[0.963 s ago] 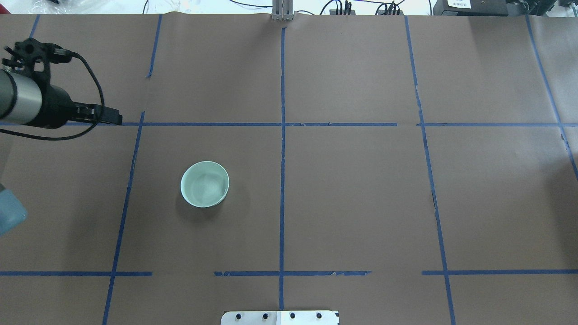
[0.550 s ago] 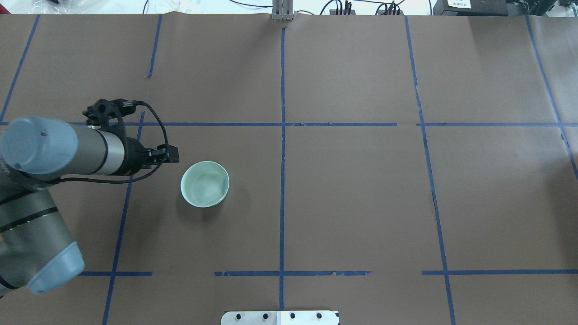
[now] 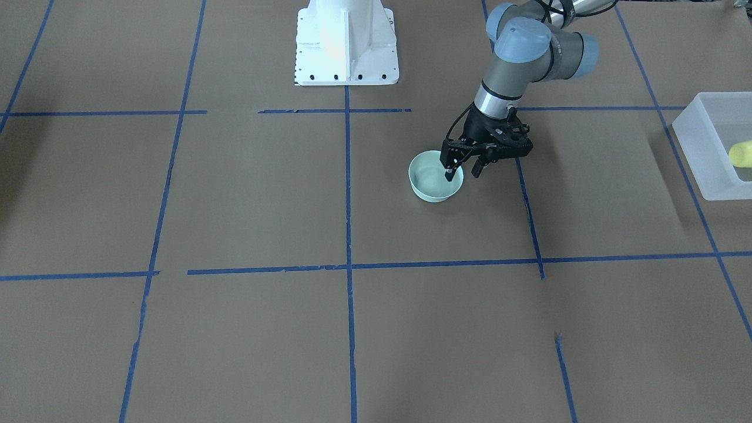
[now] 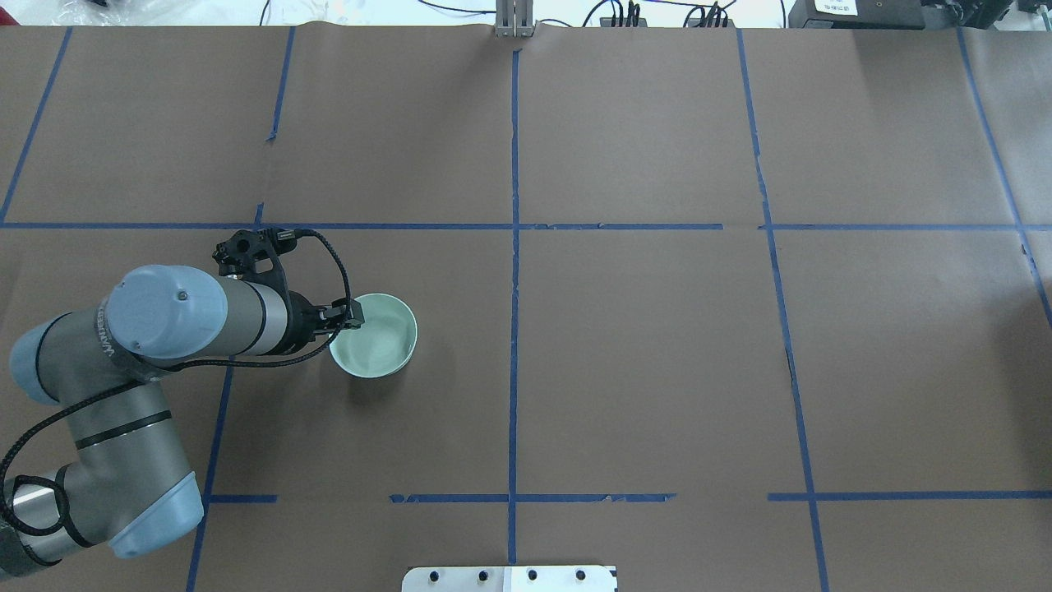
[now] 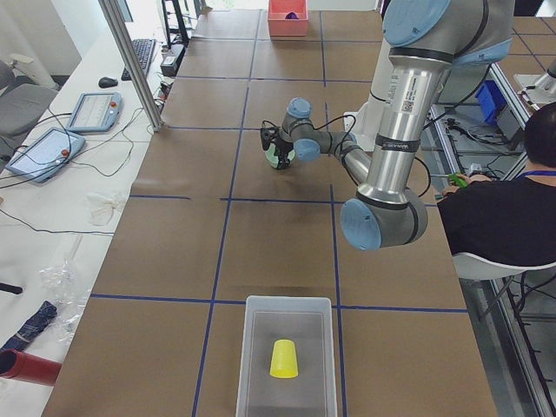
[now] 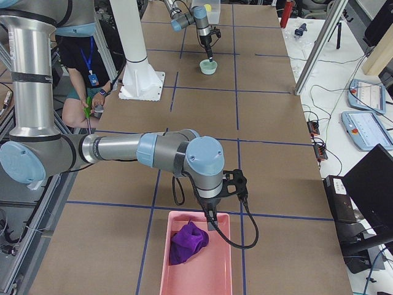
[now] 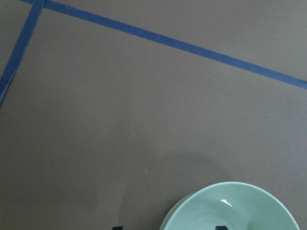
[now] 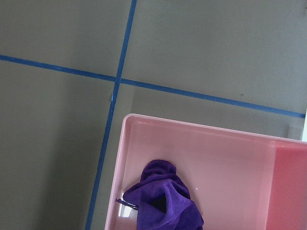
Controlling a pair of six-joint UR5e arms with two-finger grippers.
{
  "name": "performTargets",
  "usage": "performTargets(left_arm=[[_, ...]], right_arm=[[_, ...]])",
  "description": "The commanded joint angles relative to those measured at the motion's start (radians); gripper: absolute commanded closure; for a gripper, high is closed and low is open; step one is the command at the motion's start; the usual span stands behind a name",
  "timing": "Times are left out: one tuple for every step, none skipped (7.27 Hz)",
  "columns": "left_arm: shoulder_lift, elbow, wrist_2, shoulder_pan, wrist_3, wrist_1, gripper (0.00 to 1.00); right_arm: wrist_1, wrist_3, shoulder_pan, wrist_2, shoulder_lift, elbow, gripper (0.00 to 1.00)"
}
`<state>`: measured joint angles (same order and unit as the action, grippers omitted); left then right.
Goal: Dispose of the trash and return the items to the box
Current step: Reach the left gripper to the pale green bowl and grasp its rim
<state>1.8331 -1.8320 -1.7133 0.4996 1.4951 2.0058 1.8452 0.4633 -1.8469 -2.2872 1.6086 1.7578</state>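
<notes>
The pale mint-green bowl [image 3: 426,181] stands upright on the brown table; it also shows in the overhead view [image 4: 380,339] and at the bottom of the left wrist view [image 7: 230,207]. My left gripper [image 3: 462,174] is open at the bowl's rim, one finger inside the bowl and one outside, also seen from overhead [image 4: 352,316]. The yellow cup [image 3: 741,154] lies on its side in the translucent box [image 3: 699,141] at the table's left end. My right gripper [image 6: 212,220] hangs over a pink bin; I cannot tell whether it is open or shut.
The pink bin [image 8: 201,139] at the table's right end holds a purple cloth [image 8: 165,196]. The robot's white base [image 3: 345,41] stands at the near edge. Blue tape lines cross the table. An operator [image 5: 512,208] sits beside the robot.
My left arm has swung in from the table's far left and come down to the bowl's left rim. The bowl has not moved.
</notes>
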Motion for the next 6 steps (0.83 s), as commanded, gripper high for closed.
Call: performTargets(left_arm=[[0.005,0.007,0.001,-0.030,0.001,0.001,0.96],[0.002,-0.004,0.003,-0.032,-0.001,-0.001,1.00],[-0.005,-0.025,0.001,-0.021,-0.004,-0.002,1.00],[-0.021,-0.064,-0.003,-0.013,-0.006,-0.010,1.00],[-0.047,-0.102,-0.008,0.028,-0.085,-0.013,1.00],[-0.090,-0.137,-0.018,0.089,-0.173,-0.019,1.00]], right_arm=[[-0.001,0.001,0.000,0.000,0.001,0.000,0.00],[-0.001,0.003,0.000,0.000,0.002,0.000,0.00],[-0.004,0.003,0.000,-0.002,0.007,0.002,0.00],[-0.023,0.002,0.000,-0.002,0.016,0.002,0.00],[-0.027,0.002,0.000,-0.002,0.020,0.002,0.00],[-0.029,0.002,0.000,-0.006,0.022,0.002,0.00]])
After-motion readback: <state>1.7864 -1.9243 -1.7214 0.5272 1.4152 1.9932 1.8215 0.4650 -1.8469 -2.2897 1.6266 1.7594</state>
